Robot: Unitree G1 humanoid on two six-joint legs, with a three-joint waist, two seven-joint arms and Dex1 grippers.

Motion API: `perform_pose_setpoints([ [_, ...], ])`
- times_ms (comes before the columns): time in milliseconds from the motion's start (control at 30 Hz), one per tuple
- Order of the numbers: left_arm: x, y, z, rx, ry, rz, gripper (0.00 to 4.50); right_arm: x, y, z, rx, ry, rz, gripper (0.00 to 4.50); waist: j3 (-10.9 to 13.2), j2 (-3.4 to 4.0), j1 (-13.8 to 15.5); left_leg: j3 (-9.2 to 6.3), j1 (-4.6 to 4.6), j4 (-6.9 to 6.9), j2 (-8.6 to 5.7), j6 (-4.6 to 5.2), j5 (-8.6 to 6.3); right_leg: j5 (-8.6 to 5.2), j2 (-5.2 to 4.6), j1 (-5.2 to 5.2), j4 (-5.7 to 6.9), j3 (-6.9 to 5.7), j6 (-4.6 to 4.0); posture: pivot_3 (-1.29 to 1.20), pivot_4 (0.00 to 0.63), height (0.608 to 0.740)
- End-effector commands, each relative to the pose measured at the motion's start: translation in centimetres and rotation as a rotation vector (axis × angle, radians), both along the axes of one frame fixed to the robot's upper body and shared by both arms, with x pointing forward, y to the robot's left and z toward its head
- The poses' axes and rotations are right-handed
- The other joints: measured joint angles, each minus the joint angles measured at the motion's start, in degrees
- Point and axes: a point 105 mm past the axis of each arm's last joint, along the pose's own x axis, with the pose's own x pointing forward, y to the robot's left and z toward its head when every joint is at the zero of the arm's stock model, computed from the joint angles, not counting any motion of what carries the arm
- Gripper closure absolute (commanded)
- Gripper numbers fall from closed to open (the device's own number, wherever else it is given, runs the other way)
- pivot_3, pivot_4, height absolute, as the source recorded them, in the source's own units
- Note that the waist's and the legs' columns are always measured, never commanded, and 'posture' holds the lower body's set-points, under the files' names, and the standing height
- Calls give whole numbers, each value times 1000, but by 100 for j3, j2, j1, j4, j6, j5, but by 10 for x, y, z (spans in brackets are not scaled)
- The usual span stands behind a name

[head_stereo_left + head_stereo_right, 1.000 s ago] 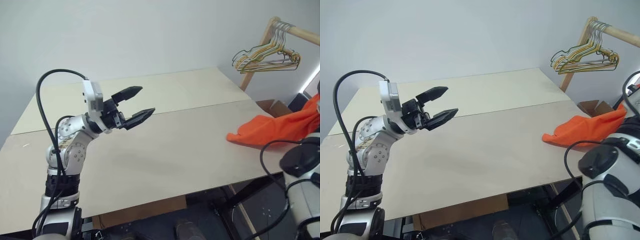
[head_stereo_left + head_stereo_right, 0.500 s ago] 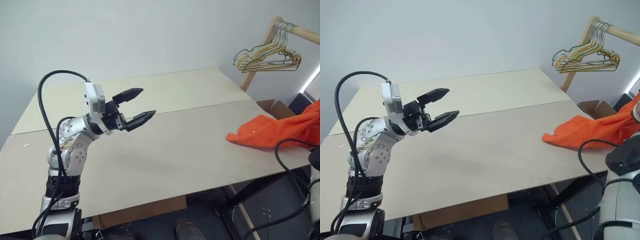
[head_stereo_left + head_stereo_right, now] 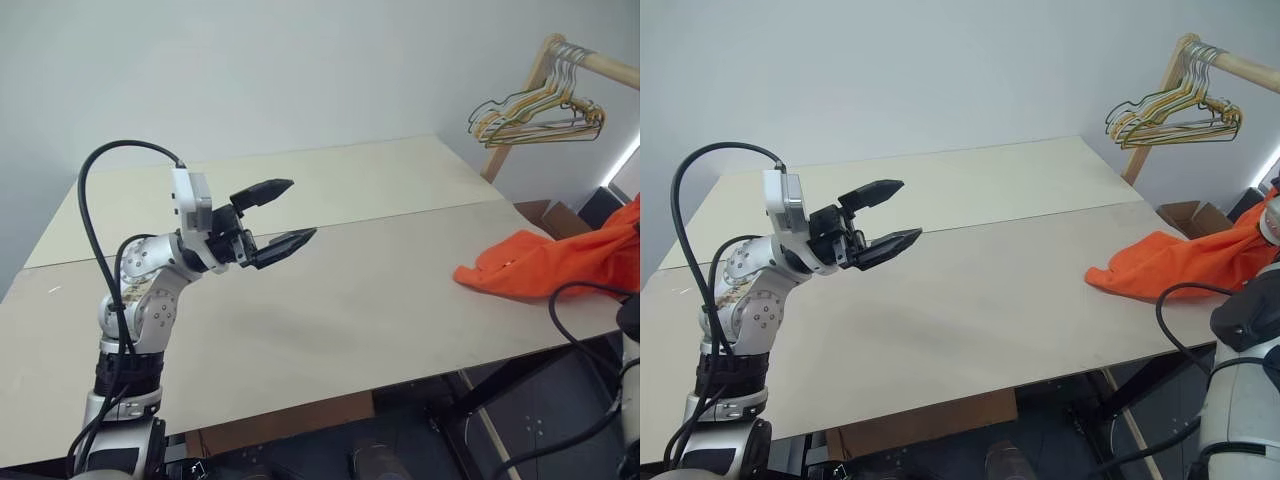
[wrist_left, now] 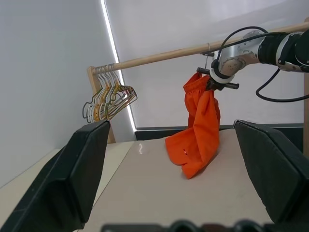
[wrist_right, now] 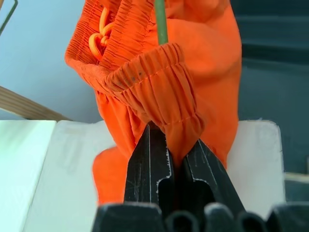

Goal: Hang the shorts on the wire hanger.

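Left gripper (image 3: pixel 285 215) hovers over the bench (image 3: pixel 330 300), jaws wide, empty. At three o'clock the right gripper (image 5: pixel 169 145), jaws pinched on the gathered waistband, lifts the shorts (image 3: pixel 1170 262), hem trailing on the bench edge. A thin green wire (image 5: pixel 161 21), mostly hidden, crosses the waistband.

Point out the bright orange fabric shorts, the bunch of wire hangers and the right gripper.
bright orange fabric shorts (image 3: pixel 540 268): left eye view, fabric on table.
bunch of wire hangers (image 3: pixel 1175 118): right eye view, lower wires.
right gripper (image 5: pixel 171 145): right wrist view, between fingertips.
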Motion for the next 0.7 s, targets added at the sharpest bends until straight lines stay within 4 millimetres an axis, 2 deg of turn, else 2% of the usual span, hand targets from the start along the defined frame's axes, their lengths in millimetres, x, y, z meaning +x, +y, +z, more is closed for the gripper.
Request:
perform_pose_setpoints([
  [33, -5, 0, 12, -20, -57, -10, 0, 0, -4, 16, -100, -3, -10, 3883, 1, 2, 0, 0, 0, 0, 0, 0, 0, 0, 0, 0, 0, 0, 0, -143, 0, 740],
  [100, -5, 0, 13, -24, -60, -11, 0, -1, -5, 21, -127, 3, -27, 3396, 1, 3, 2, 0, 0, 0, 0, 0, 0, 0, 0, 0, 0, 0, 0, -141, 0, 740],
  [300, -10, 1, 14, -39, -62, -24, 0, -7, -7, 40, -267, 59, -98, 1280, 2, 3, 7, 0, -1, 0, 0, 0, 0, 0, -1, 0, 1, 1, 0, -137, 0, 740],
  [400, -12, 1, 13, -48, -64, -39, 0, -9, -4, 55, -395, 98, -140, 257, 1, 4, 8, -1, 0, 0, 1, 0, 0, 0, -1, 0, 2, 1, 0, -138, 0, 740],
  [433, -13, 1, 13, -50, -64, -44, 0, -9, -1, 62, -462, 112, -153, 37, 1, 4, 8, -1, 0, 0, 1, 0, 0, 0, 0, 0, 2, 1, 0, -138, 0, 740],
  [700, -14, -1, 11, -47, -58, -52, 0, -8, 26, 98, -788, 138, -223, 37, -1, 8, 5, -5, 2, 0, 2, 0, 0, 0, 0, -1, 7, 2, 1, -144, 0, 740],
])
